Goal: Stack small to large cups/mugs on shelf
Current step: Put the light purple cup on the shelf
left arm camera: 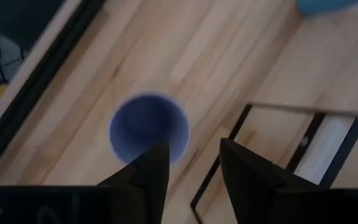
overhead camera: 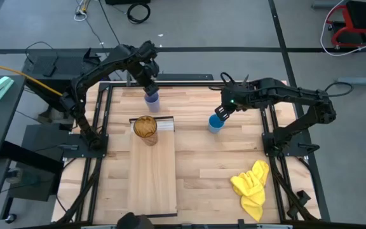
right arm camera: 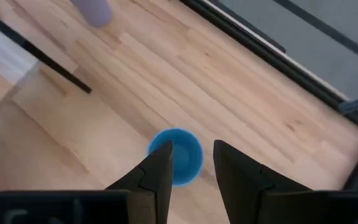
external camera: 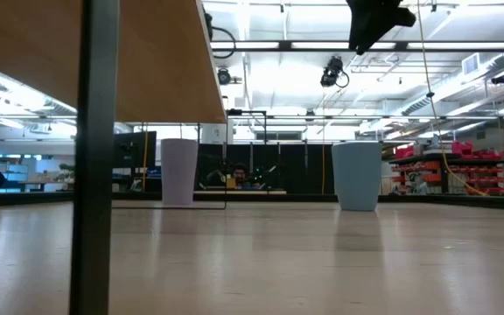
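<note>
The table (overhead camera: 221, 172) is slatted wood w/ the shelf (overhead camera: 152, 175) raised above it on a black frame, long axis running from the far side toward the near edge, white strip (overhead camera: 164, 125) at the far end. The amber tumbler (overhead camera: 145, 129) stands upright on the shelf's far end, mouth up – tallest of the three, so it's the base of any nest. The lavender cup (overhead camera: 151, 98) sits on the table just past the shelf's far end, upright, open mouth up; the blue cup (overhead camera: 215, 123) stands upright mid-table, well apart to the right. A yellow cloth (overhead camera: 251, 184) lies near the right front corner, out of the way. The left gripper (left arm camera: 191, 163) hovers over the lavender cup's rim, fingers parted w/ a modest gap and holding nothing; the right gripper (right arm camera: 191, 163) hangs over the blue cup (right arm camera: 176, 155) the same way, parted, empty – whether either finger touches a rim I can't tell from above. Judging by looks, these are light, thin plastic cups: smooth, a bit slippery, walls likely to flex if squeezed hard, easy to tip. Best hold is prob. one finger inside and one outside the rim, pinching the wall, keeping each cup's axis vertical for dropping into the next.
</note>
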